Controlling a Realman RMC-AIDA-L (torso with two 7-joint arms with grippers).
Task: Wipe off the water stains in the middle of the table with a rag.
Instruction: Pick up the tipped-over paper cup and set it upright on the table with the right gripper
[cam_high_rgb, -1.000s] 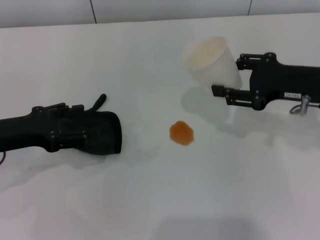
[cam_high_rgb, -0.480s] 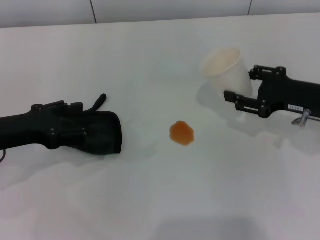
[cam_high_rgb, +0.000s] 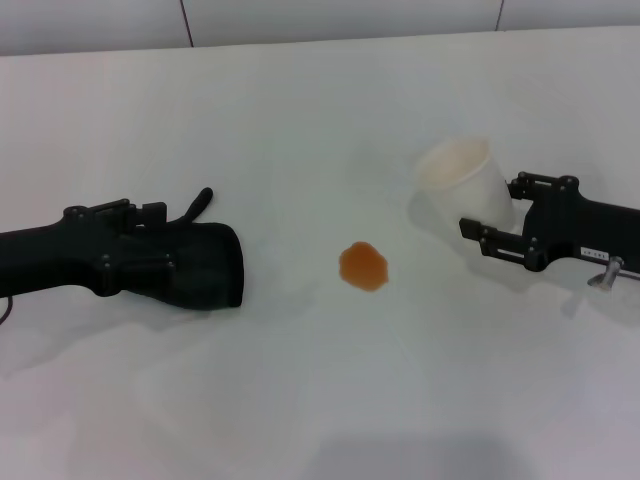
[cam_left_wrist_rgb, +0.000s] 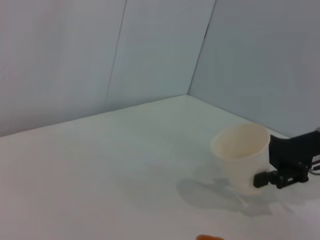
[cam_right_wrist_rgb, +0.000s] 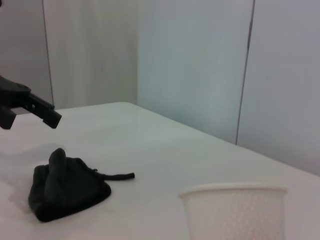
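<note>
The orange-amber water stain (cam_high_rgb: 362, 267) lies mid-table on the white table (cam_high_rgb: 300, 400); its edge also shows in the left wrist view (cam_left_wrist_rgb: 210, 238). The black rag (cam_high_rgb: 212, 268) lies to the stain's left with its thin tab pointing away. In the right wrist view the rag (cam_right_wrist_rgb: 67, 190) lies loose on the table. My left gripper (cam_high_rgb: 165, 242) is open right over the rag, and in the right wrist view it (cam_right_wrist_rgb: 30, 105) hangs just above the cloth. My right gripper (cam_high_rgb: 490, 207) is shut on a white paper cup (cam_high_rgb: 462, 178), held nearly upright to the right of the stain.
The cup also shows in the left wrist view (cam_left_wrist_rgb: 242, 157) and the right wrist view (cam_right_wrist_rgb: 235, 212). A grey panelled wall (cam_high_rgb: 300, 15) runs along the table's far edge.
My right gripper has carried the cup to the right and down towards the table, turning it from tilted to nearly upright. The left gripper, rag and stain have not moved.
</note>
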